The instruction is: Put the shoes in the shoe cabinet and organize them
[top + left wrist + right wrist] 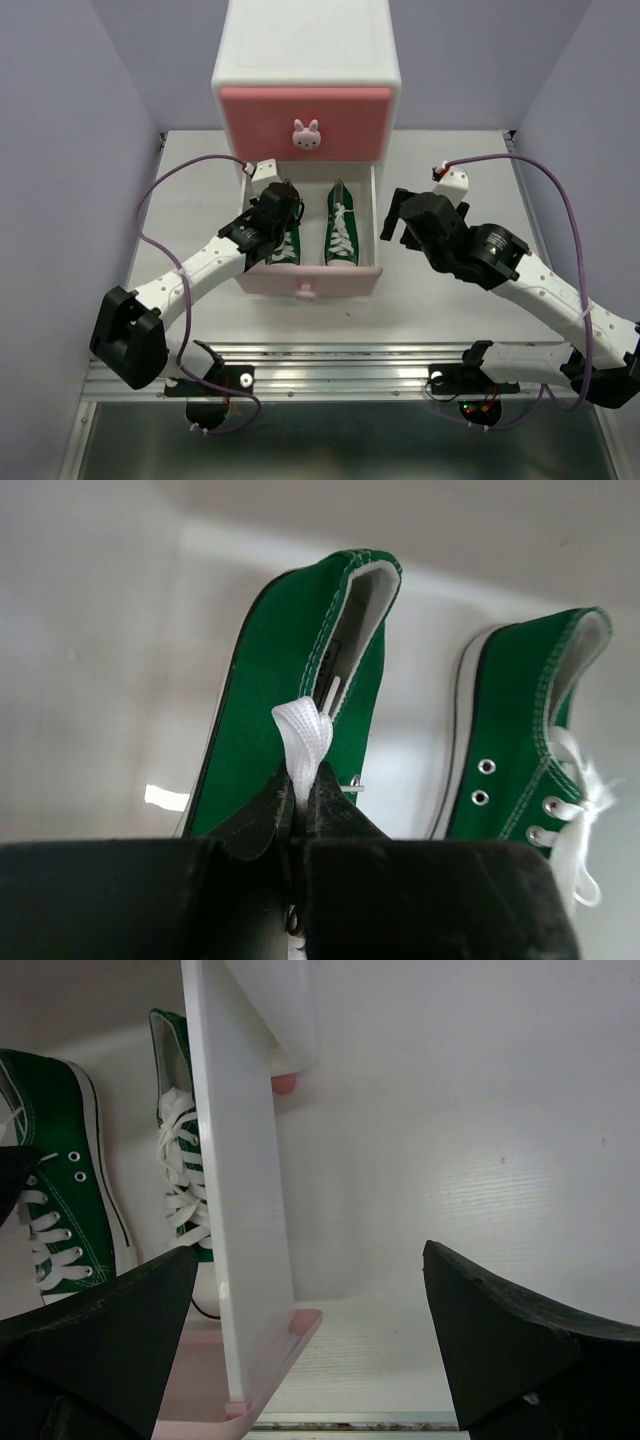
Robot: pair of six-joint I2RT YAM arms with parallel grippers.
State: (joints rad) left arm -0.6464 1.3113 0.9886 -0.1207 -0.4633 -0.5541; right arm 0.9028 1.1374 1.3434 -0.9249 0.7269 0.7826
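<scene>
Nearest the arm bases, on the pale worktop [430, 305], the paler pink lower drawer [340, 283] stands pulled out of the cabinet. Inside it, side by side, lie the left green canvas sneaker [287, 250] and the right green canvas sneaker [343, 232]. The left jaws are pinched tight on a white lace loop [303, 735] of the left sneaker. The right jaws stand spread wide, holding nothing, just outside the drawer's white right wall [235, 1210]. Behind, the white boxy plastic cabinet [305, 45] has its darker pink upper drawer [350, 120] closed.
</scene>
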